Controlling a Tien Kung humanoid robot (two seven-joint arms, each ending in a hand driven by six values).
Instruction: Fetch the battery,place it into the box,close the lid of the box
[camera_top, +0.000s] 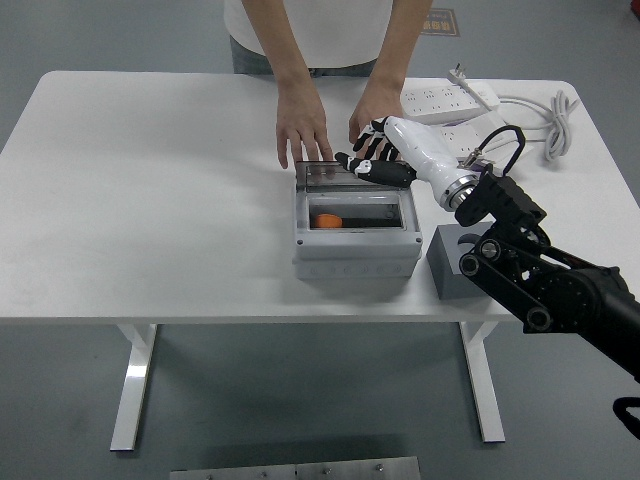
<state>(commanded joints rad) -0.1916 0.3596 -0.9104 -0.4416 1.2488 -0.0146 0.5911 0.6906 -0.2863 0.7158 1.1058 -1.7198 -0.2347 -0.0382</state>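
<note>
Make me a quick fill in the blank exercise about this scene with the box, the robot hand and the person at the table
1. The orange battery lies ____ the grey box.
2. The robot hand reaches the clear lid from the picture's ____ side.
3. The person's hands rest at the box's ____ edge.
4. The power strip lies near the table's far ____ corner.

Missing words: inside; right; far; right
</note>
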